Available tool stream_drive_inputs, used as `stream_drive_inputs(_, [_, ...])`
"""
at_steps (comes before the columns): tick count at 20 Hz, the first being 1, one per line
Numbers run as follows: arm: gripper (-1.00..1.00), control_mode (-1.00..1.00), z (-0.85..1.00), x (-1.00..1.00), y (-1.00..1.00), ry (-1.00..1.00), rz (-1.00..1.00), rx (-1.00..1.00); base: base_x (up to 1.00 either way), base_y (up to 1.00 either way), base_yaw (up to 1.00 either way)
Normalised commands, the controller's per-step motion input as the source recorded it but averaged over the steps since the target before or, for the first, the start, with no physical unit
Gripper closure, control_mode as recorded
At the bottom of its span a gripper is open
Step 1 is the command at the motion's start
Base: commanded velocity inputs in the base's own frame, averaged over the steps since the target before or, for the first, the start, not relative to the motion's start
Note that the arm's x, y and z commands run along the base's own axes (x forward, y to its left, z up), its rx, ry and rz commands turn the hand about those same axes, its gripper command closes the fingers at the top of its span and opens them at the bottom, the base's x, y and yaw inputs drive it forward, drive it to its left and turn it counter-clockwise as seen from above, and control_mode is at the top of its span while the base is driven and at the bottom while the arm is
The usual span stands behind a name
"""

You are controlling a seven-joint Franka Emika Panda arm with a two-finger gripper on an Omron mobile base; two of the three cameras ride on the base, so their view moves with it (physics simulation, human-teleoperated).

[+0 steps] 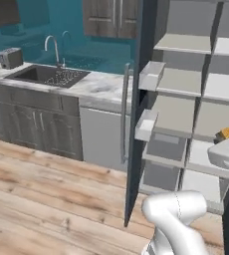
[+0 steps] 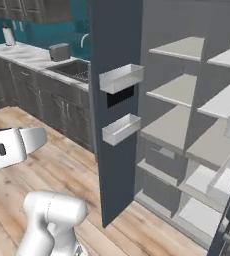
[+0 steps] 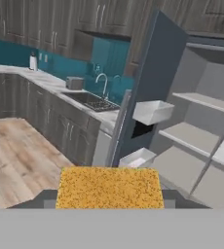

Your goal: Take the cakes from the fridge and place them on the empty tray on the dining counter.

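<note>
Between the claw (image 3: 109,204) fingertips — yellow-orange cake (image 3: 109,187), gripped from both sides; beyond it, open fridge (image 3: 158,73) door, pale shelves, sink (image 3: 92,100) — all well apart.

White rounded arm (image 1: 178,219), smooth glossy shell segments.

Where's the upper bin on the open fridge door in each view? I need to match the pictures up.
Left base view: upper door bin right of centre, upper third, on the edge-on fridge door.
Right base view: centre, upper third, jutting from the door's dark face.
Hand view: right of centre, mid-height.
Shared landmark: the sink, left of the door.
</note>
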Motion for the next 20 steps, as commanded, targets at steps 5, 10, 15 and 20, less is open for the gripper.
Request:
stream_drive_inputs(5, [1.00, 1.00, 0.00, 0.00, 0.00, 0.00, 0.00, 0.00, -0.23, 0.00, 0.68])
stream_drive_inputs(10, [1.00, 1.00, 0.00, 0.00, 0.00, 0.00, 0.00, 0.00, -0.13, 0.00, 0.63])
stream_drive_inputs(15, [1.00, 1.00, 0.00, 0.00, 0.00, 0.00, 0.00, 0.00, -0.15, 0.00, 0.63])
stream_drive_inputs(20, [1.00, 1.00, 0.00, 0.00, 0.00, 0.00, 0.00, 0.00, -0.17, 0.00, 0.63])
